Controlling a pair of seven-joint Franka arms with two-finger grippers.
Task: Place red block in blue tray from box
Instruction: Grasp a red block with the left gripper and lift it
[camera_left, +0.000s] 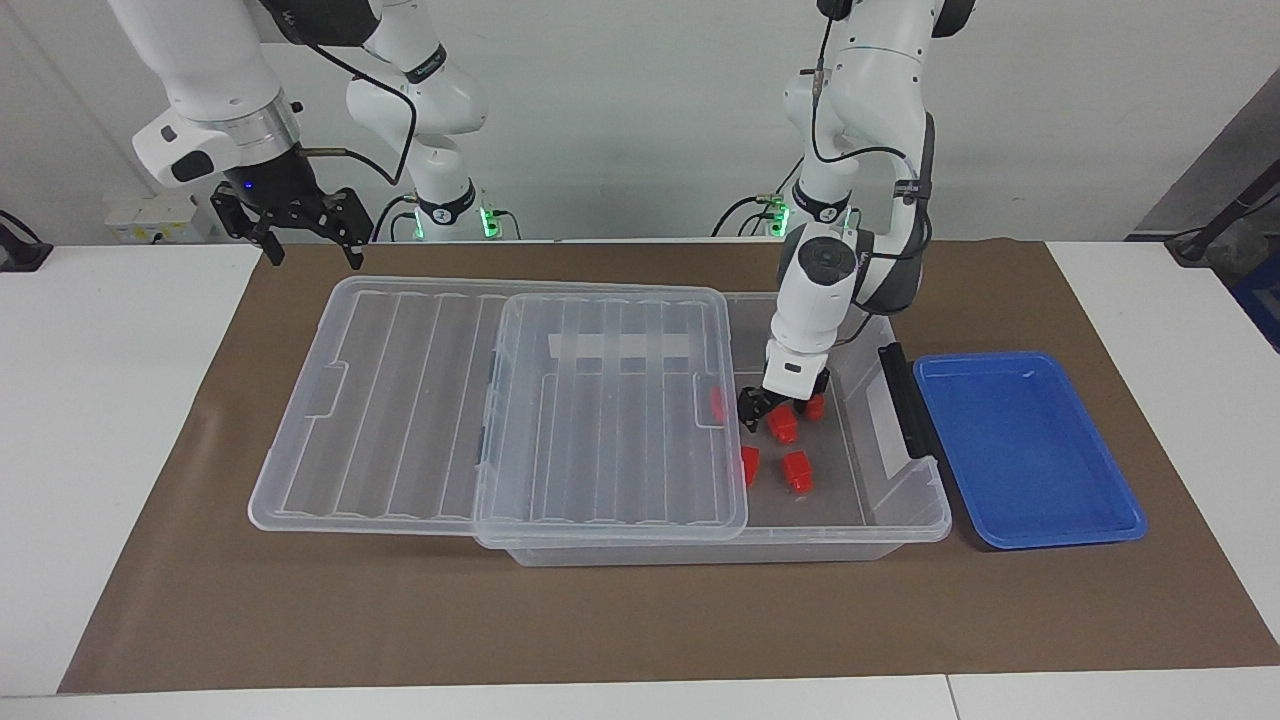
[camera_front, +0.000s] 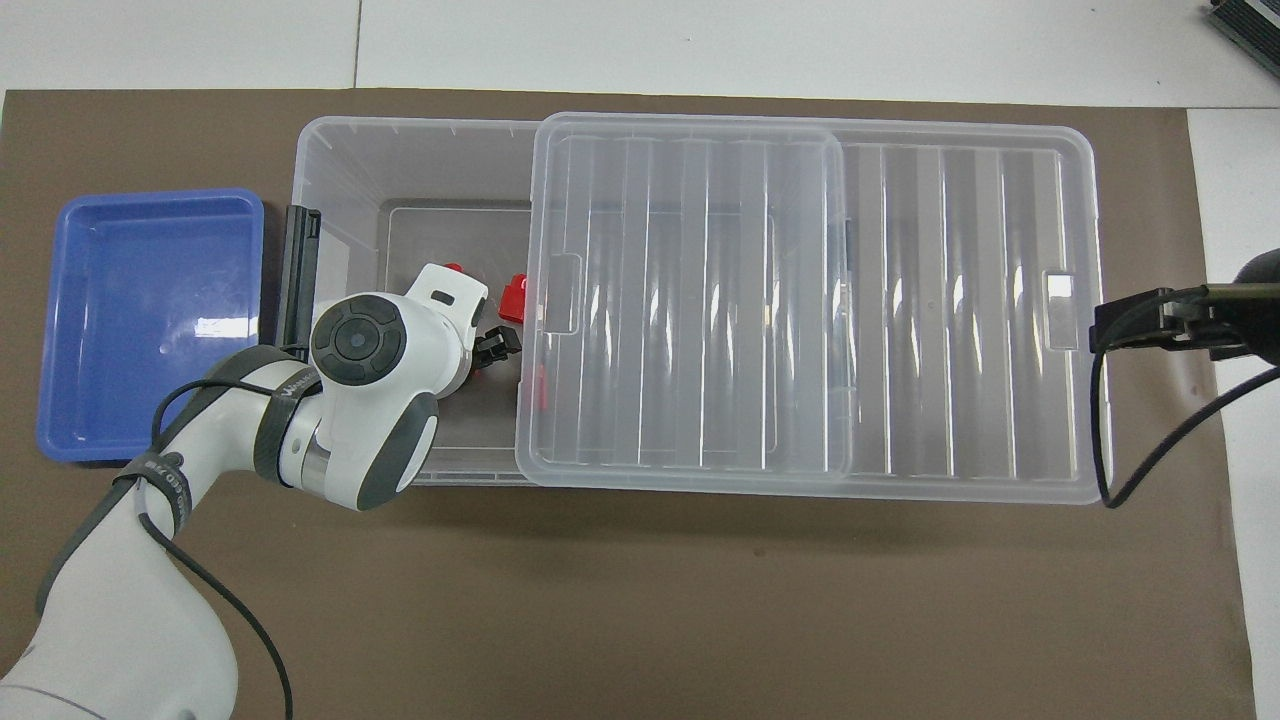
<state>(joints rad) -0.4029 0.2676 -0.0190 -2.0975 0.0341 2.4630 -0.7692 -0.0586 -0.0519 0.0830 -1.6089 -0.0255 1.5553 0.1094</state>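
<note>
Left pincer inside box, open near red block; not gripping yet.

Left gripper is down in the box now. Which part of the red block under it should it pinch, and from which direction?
Judging by pose, take the red block from straight above, across its two flat upright sides. The lid covers the box except at this end, and other blocks sit close, so the left gripper has little room sideways.
</note>
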